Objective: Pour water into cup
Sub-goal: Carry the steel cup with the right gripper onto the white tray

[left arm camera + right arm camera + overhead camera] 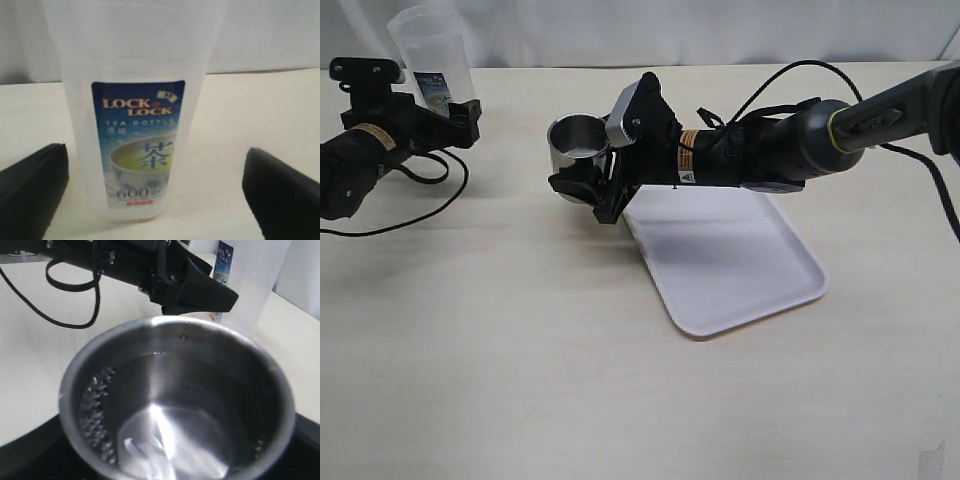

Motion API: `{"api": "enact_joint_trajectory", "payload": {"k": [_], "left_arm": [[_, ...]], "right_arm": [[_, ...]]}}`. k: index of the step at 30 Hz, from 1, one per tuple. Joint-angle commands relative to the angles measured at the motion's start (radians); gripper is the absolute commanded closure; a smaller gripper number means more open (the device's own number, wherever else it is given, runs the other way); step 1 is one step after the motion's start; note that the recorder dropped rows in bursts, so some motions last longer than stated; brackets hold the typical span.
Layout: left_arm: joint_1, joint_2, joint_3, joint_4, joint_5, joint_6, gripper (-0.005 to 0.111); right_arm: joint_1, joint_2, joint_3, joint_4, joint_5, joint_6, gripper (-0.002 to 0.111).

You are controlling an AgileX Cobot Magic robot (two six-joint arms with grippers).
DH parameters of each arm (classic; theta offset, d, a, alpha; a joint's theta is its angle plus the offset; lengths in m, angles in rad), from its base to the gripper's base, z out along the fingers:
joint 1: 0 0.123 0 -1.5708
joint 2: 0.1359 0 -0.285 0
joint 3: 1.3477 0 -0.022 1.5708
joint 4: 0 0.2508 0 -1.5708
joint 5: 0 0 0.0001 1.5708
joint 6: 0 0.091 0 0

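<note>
**Inspector:** The cup (175,405): where is it, and in what condition?

**Onlooker:** It sits between the jaws of the right gripper (582,172), which press on its sides low down. It is steel, so rigid, and smooth-walled, which I judge slippery when wet. Droplets cling inside, and water (170,450) appears to lie at the bottom. Probably light, but it would spill, so it should be kept level.

**Inspector:** And the container (140,75)?

**Onlooker:** It stands upright directly ahead of the left gripper (155,152), between its fingers (32,190). There is a clear gap on either side, so that hand is spread wide and holds nothing. The thin clear plastic will likely flex; I would take it at the label (137,150). I cannot tell the level inside.

**Inspector:** Any obstructions?

**Onlooker:** A white tray (740,260) lies beneath the right arm, to the right of its gripper. A black cable (75,327) loops beside the left wrist. I judge neither hand blocked.
</note>
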Motion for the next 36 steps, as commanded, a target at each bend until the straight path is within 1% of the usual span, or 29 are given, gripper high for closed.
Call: {"api": "enact_joint_trajectory", "payload": {"k": [1, 2, 4, 7, 9, 13, 19, 24, 30, 33, 36], "left_arm": [[0.001, -0.104, 0.120, -0.002, -0.051, 0.018, 0.019], [0.001, -0.119, 0.140, -0.002, -0.051, 0.018, 0.019], [0.001, -0.145, 0.202, -0.002, -0.095, 0.018, 0.019], [0.001, -0.147, 0.297, -0.002, -0.265, 0.018, 0.019], [0.001, -0.147, 0.329, 0.000, -0.326, 0.018, 0.019], [0.001, -0.147, 0.367, 0.005, -0.388, 0.018, 0.019], [0.001, -0.147, 0.385, 0.032, -0.394, 0.018, 0.019], [0.001, -0.147, 0.385, 0.079, -0.394, 0.018, 0.019], [0.001, -0.147, 0.385, 0.079, -0.394, 0.018, 0.019], [0.001, -0.147, 0.385, 0.079, -0.394, 0.018, 0.019], [0.001, -0.147, 0.385, 0.079, -0.394, 0.018, 0.019]], "right_arm": [[-0.012, -0.037, -0.002, 0.011, -0.032, 0.004, 0.104], [-0.016, -0.045, 0.001, 0.008, -0.032, 0.004, 0.104], [-0.032, -0.076, 0.012, 0.007, -0.036, 0.010, 0.104], [-0.067, -0.127, 0.063, 0.007, -0.032, 0.010, 0.104], [-0.098, -0.162, 0.105, 0.007, -0.034, 0.010, 0.104], [-0.155, -0.202, 0.167, 0.007, -0.034, -0.001, 0.104], [-0.248, -0.222, 0.254, 0.007, -0.036, -0.006, 0.104], [-0.302, -0.222, 0.315, 0.007, -0.036, -0.063, 0.104], [-0.315, -0.190, 0.340, 0.015, -0.071, -0.087, 0.104], [-0.315, -0.148, 0.340, 0.019, -0.147, -0.132, 0.104], [-0.315, -0.114, 0.340, 0.066, -0.155, -0.169, 0.104]]}}
